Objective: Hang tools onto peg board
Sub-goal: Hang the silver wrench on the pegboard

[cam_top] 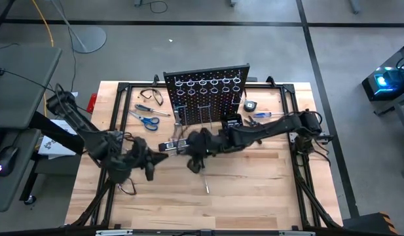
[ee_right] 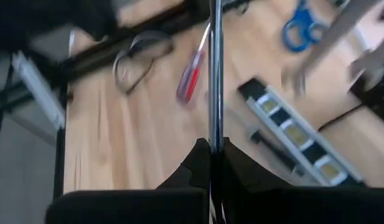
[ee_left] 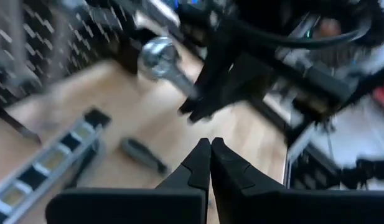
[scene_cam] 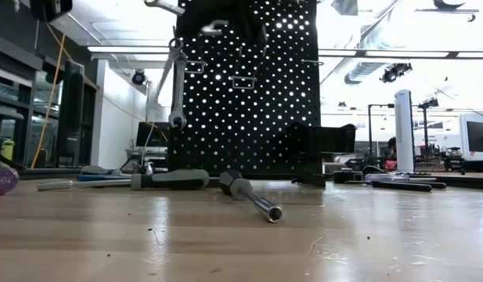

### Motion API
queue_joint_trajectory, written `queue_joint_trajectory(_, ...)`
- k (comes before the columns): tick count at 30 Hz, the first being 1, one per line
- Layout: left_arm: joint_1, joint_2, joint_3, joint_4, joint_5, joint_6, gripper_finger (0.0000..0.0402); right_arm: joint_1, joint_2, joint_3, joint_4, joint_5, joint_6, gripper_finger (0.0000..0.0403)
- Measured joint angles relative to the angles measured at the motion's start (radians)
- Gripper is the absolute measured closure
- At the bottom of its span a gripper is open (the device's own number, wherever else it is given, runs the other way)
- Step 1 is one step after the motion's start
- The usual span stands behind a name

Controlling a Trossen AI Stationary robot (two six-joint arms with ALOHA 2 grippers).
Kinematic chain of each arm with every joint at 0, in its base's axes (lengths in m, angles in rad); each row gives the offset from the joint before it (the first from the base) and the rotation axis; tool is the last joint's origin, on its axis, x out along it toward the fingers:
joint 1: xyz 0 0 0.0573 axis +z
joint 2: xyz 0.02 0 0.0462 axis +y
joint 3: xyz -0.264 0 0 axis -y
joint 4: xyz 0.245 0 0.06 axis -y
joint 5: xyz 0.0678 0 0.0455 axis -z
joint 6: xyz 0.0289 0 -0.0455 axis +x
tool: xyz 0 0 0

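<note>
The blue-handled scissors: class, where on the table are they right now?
In the high view the blue-handled scissors lie flat on the table's left side, just left of the peg board, with the safety glasses beyond them.

The black peg board (cam_top: 208, 92) stood upright at the table's far middle, blue-handled scissors (cam_top: 147, 120) and a blue-handled screwdriver (cam_top: 151, 109) lay flat to its left, another screwdriver (cam_top: 262, 114) to its right, and a silver wrench (ee_right: 215, 74) was held raised before it.
</note>
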Motion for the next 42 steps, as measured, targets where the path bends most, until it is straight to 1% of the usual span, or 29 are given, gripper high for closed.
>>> queue_joint_trajectory(2, 0.001, -0.028, 0.001, -0.018, -0.029, 0.005, 0.0401, -0.019, 0.000, 0.000, 0.003, 0.020, 0.017, 0.0403)
queue_joint_trajectory(4, 0.002, -0.047, 0.001, -0.033, -0.035, 0.010, 0.0401, -0.032, -0.002, 0.000, -0.019, 0.041, 0.024, 0.0403)
queue_joint_trajectory(7, 0.002, -0.067, 0.001, -0.029, -0.047, 0.025, 0.0401, -0.039, -0.007, 0.000, -0.094, 0.030, 0.030, 0.0403)
queue_joint_trajectory(11, 0.002, -0.069, 0.001, -0.031, -0.060, 0.033, 0.0401, -0.033, -0.007, 0.000, -0.169, 0.022, 0.040, 0.0403)
queue_joint_trajectory(14, 0.002, -0.070, 0.001, -0.031, -0.066, 0.033, 0.0401, -0.029, -0.010, 0.001, -0.147, 0.024, 0.040, 0.0403)
queue_joint_trajectory(16, 0.002, -0.069, 0.001, -0.032, -0.066, 0.034, 0.0401, -0.027, -0.016, 0.014, -0.171, 0.025, 0.036, 0.0403)
queue_joint_trajectory(20, 0.002, -0.070, 0.001, -0.032, -0.066, 0.034, 0.0401, -0.028, -0.023, 0.047, -0.267, 0.054, 0.031, 0.0403)
queue_joint_trajectory(22, 0.002, -0.069, 0.001, -0.035, -0.066, 0.034, 0.0401, -0.034, -0.024, 0.051, -0.272, 0.063, 0.026, 0.0403)
queue_joint_trajectory(26, 0.002, -0.070, 0.001, -0.044, -0.068, 0.034, 0.0401, -0.047, -0.027, 0.051, -0.258, 0.034, 0.015, 0.0403)
queue_joint_trajectory(33, 0.002, -0.070, 0.001, -0.049, -0.069, 0.034, 0.0401, -0.068, -0.027, 0.051, -0.240, 0.037, 0.014, 0.0403)
queue_joint_trajectory(35, 0.002, -0.070, 0.001, -0.050, -0.069, 0.032, 0.0401, -0.080, -0.027, 0.050, -0.252, 0.044, 0.036, 0.0402)
queue_joint_trajectory(38, 0.002, -0.070, 0.002, -0.052, -0.069, 0.027, 0.0401, -0.092, -0.023, 0.050, -0.265, 0.097, 0.092, 0.0383)
queue_joint_trajectory(42, 0.002, -0.070, 0.001, -0.052, -0.069, 0.033, 0.0401, -0.106, -0.023, 0.050, -0.271, 0.126, 0.096, 0.0327)
